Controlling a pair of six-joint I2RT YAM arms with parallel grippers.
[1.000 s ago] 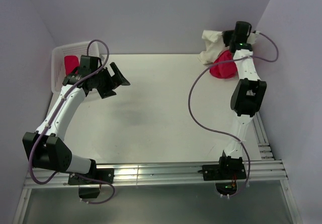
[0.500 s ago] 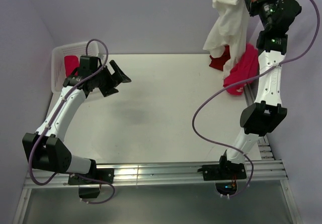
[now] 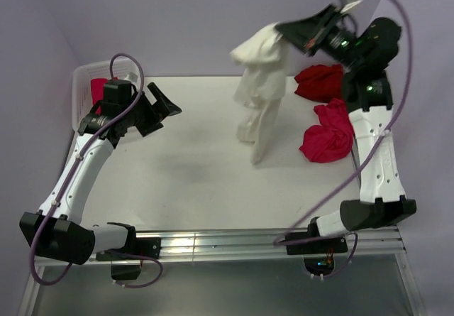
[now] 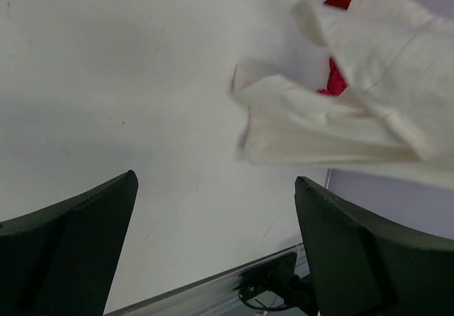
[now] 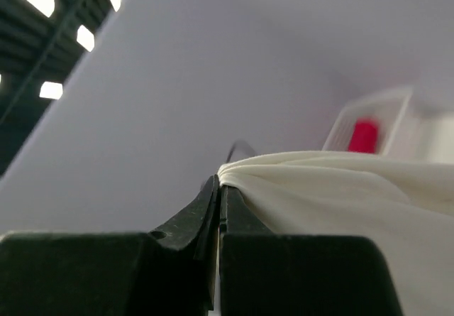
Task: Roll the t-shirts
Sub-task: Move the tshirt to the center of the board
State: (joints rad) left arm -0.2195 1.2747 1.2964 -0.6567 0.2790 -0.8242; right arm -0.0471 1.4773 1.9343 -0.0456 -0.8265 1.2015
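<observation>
R end effector [image 3: 284,30] is up high, well away from the basket [image 3: 84,74], clamped on one edge of the cream shirt [image 3: 259,92]. Its wrist cam shows the fingers pressed together w/ cloth pinched at the tips. The shirt hangs in a bunched column. Can't tell if its low end touches the surface [image 3: 198,174]. L end effector [image 3: 164,119] hovers just beside the basket, fingers spread wide, nothing in them. A pink-red shirt [image 3: 99,89] sits rolled inside the basket. The dark red shirt [image 3: 320,82] & a second pink-red shirt [image 3: 328,133] lie crumpled on the surface, far from the basket, beyond the hanging one.
</observation>
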